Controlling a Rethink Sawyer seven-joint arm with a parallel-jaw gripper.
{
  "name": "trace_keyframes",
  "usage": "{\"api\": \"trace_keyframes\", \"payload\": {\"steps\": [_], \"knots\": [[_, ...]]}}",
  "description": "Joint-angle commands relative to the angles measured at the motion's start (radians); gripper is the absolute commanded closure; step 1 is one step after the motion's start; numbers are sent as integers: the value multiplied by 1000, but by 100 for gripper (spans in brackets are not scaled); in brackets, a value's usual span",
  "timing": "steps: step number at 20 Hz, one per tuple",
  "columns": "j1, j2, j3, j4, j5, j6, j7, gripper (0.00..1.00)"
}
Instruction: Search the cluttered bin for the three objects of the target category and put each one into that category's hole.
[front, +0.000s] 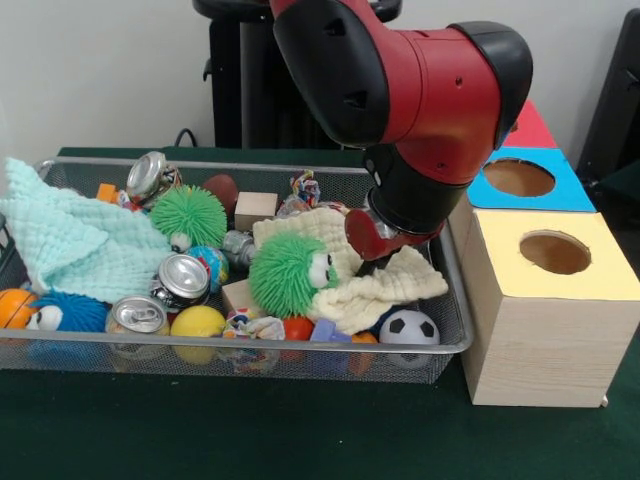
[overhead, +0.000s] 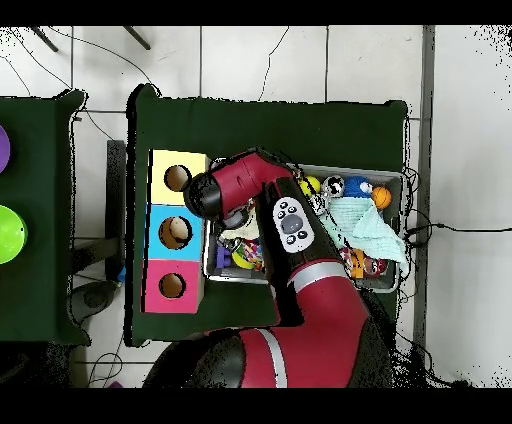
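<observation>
Silver wire mesh forms the cluttered bin (front: 452, 345) (overhead: 403, 176), which sits on the dark green table (front: 300, 430) just beside a row of light-wood boxes (front: 540, 330). No yellow duck can be picked out in either view. Inside the bin lie two green spiky balls (front: 285, 272), a blue spiky ball (front: 70, 312), a yellow ball (front: 197, 322), a small soccer ball (front: 409, 327), dented cans (front: 138, 316), a wooden block (front: 256, 209), a mint cloth (front: 70, 240) and a cream cloth (front: 390, 285). The red and black arm (front: 420, 90) (overhead: 300, 260) reaches down over the bin's end nearest the boxes — its gripper is down in the cream cloth, but I cannot tell whether it is holding anything. The boxes have yellow (front: 555, 253), blue (front: 520, 178) and red tops, each with a round hole.
</observation>
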Motion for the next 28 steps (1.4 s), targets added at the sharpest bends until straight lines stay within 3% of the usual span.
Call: {"api": "trace_keyframes", "payload": {"steps": [1,6,9,14,18,23,28], "knots": [[-15,86,-4,-5,-56,40,-214,100],[-13,72,-7,17,-48,12,-170,100],[-23,-3,-1,75,-20,34,-181,100],[-85,-174,28,193,48,121,-294,100],[-162,-267,63,247,77,171,-424,100],[-237,-318,98,253,60,213,-544,100],[-262,-307,107,207,-6,222,-610,100]]}}
